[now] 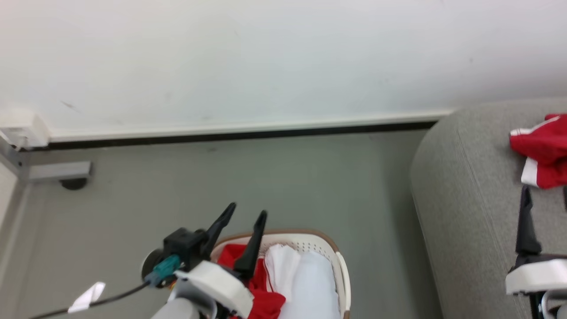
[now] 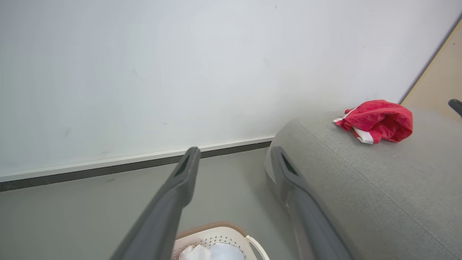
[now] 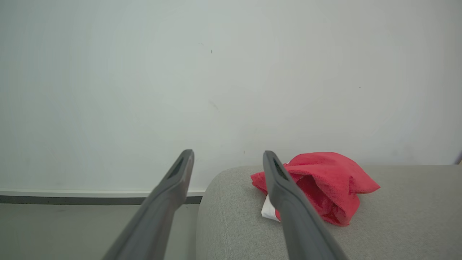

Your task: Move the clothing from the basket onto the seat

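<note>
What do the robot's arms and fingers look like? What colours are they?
Each end effector has two long, thin, dark fingers tapering to tips. The left end effector joins a black block with a teal plug and a black cable, then a white cuff and a grey forearm. The right end effector has a matching white shell.

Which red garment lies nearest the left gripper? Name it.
The red garment in the basket, right by the open left gripper. The other red garment lies crumpled on the seat, off to the right.
</note>
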